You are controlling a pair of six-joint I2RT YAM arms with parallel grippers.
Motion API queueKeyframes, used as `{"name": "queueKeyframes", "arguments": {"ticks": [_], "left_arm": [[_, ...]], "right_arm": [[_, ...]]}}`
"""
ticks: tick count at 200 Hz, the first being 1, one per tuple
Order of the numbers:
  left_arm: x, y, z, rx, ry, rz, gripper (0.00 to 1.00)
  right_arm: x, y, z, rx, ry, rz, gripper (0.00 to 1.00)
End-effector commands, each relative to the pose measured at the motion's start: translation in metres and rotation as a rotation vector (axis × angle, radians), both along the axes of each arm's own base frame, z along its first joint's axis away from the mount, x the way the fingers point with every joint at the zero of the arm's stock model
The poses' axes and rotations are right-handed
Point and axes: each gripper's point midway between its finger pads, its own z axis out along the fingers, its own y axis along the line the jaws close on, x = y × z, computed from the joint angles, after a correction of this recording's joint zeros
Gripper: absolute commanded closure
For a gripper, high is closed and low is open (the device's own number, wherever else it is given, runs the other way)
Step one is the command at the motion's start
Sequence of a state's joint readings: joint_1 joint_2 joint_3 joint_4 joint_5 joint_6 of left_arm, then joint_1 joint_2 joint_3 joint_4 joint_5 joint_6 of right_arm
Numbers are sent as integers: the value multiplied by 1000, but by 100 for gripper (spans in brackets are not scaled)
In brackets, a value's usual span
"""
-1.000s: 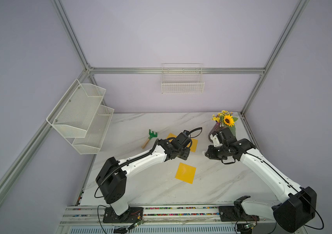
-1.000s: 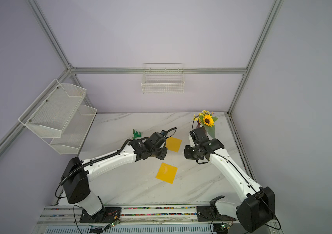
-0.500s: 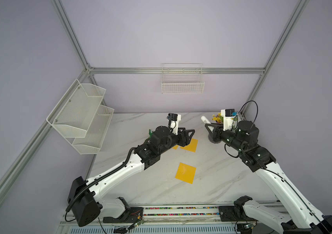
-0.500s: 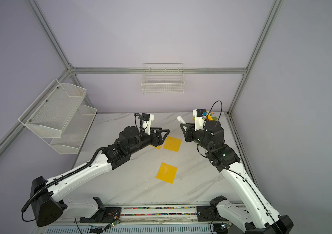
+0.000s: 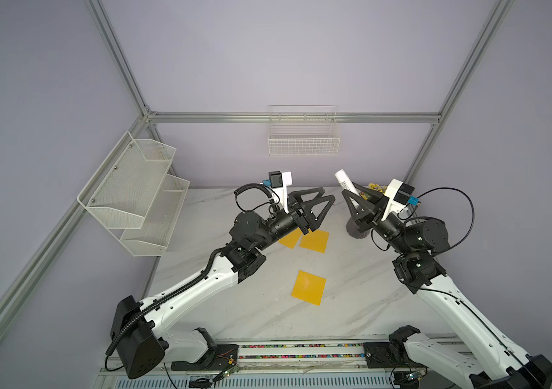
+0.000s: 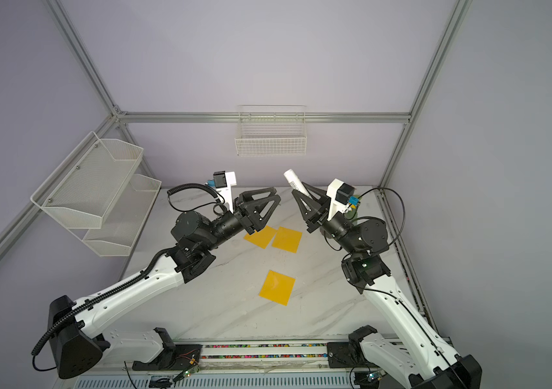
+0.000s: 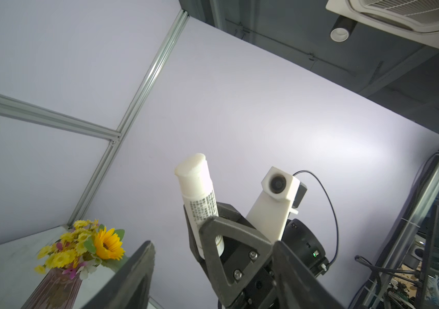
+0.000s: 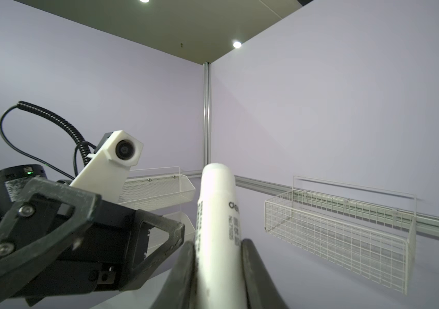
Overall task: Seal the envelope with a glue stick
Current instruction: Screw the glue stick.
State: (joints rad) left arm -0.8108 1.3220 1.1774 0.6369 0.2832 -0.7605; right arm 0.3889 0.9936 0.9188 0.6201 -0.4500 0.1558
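A: Whereabouts of glue stick (image 5: 343, 180)?
B: Off the table, raised in the air, tilted, whitish end uppermost, printed label visible on the body. Lower half clamped in right gripper (image 5: 352, 192); jaws closed tight on it, seen plainly from the right wrist view.
A: Cap on or off?
B: Cannot tell from any view.
A: And left gripper (image 5: 328, 195)?
B: Raised to about the same height, pointing at the stick, near its gripped part, not touching. Jaws spread wide, nothing between them.
A: Beneath?
B: White marbled table (image 5: 268, 313). On it, pair of yellow squares (image 5: 315, 240) side by side, below and between the two grippers, one partly covered by the left wrist in both top views. Nearer the arm bases, single yellow square (image 5: 308, 287), well apart from the pair.
A: Beyond that?
B: At the table's back right corner, vase of flowers (image 7: 106, 244), mostly hidden behind the right arm in both top views. On the back wall, wire basket (image 5: 303, 141); on the left wall, tiered mesh shelf (image 5: 133, 188).
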Motion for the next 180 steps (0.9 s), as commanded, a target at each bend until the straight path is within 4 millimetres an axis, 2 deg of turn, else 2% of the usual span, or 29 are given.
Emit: {"name": "queueKeyframes", "arguments": {"ticks": [1, 44, 46, 49, 84, 115, 155, 180], "left_arm": [[-17, 8, 39, -103, -99, -56, 30], [-16, -6, 46, -97, -114, -111, 37], [-8, -13, 37, -82, -96, -114, 38], [-6, -17, 35, -77, -91, -117, 38], [-1, -31, 35, -77, -89, -166, 51], [4, -36, 34, -87, -83, -178, 67], [4, -38, 37, -97, -94, -183, 68], [5, -40, 36, -98, -92, -196, 78]], "right_arm": [[-24, 4, 21, 26, -135, 78, 100], [-23, 9, 22, 44, -120, 128, 100], [-23, 10, 22, 44, -119, 131, 100], [-23, 10, 21, 42, -119, 136, 100], [-22, 14, 21, 45, -116, 154, 100], [-21, 16, 19, 37, -111, 154, 100], [-20, 14, 15, 25, -105, 132, 100], [-21, 14, 13, 20, -99, 127, 100]]}}
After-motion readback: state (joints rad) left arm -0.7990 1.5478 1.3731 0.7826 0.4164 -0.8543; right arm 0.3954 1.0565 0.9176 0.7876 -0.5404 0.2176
